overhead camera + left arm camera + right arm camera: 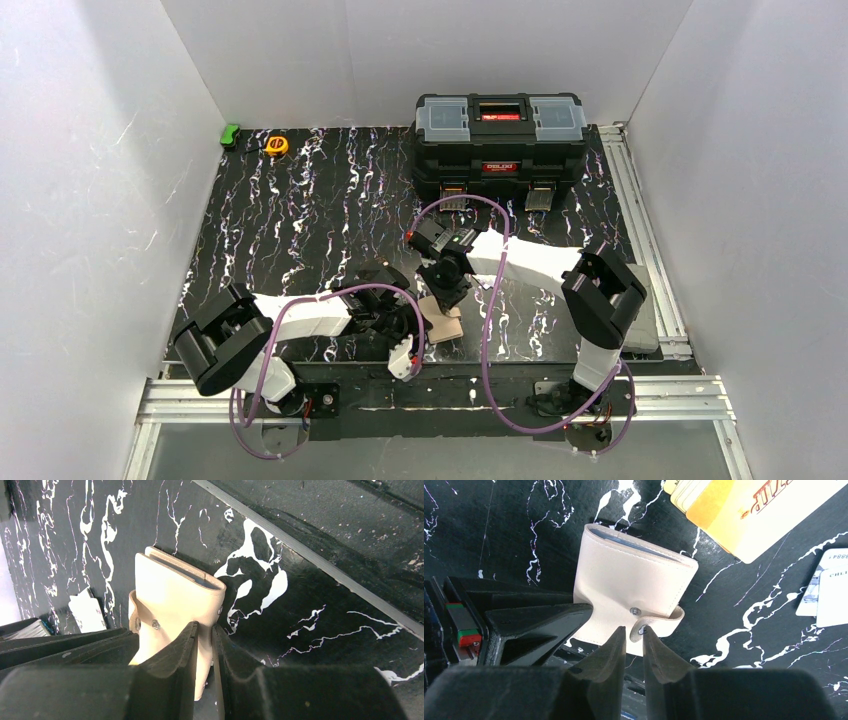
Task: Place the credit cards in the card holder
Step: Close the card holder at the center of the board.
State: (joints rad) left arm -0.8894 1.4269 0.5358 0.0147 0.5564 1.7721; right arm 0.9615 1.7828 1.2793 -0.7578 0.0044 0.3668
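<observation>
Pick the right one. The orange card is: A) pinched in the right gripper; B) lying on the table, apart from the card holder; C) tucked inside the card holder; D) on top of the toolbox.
B: the right wrist view shows the orange card flat on the table, clear of the card holder.

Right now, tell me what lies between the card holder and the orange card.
Only a bare strip of the table separates the card holder from the orange card; the right wrist view shows it.
</observation>
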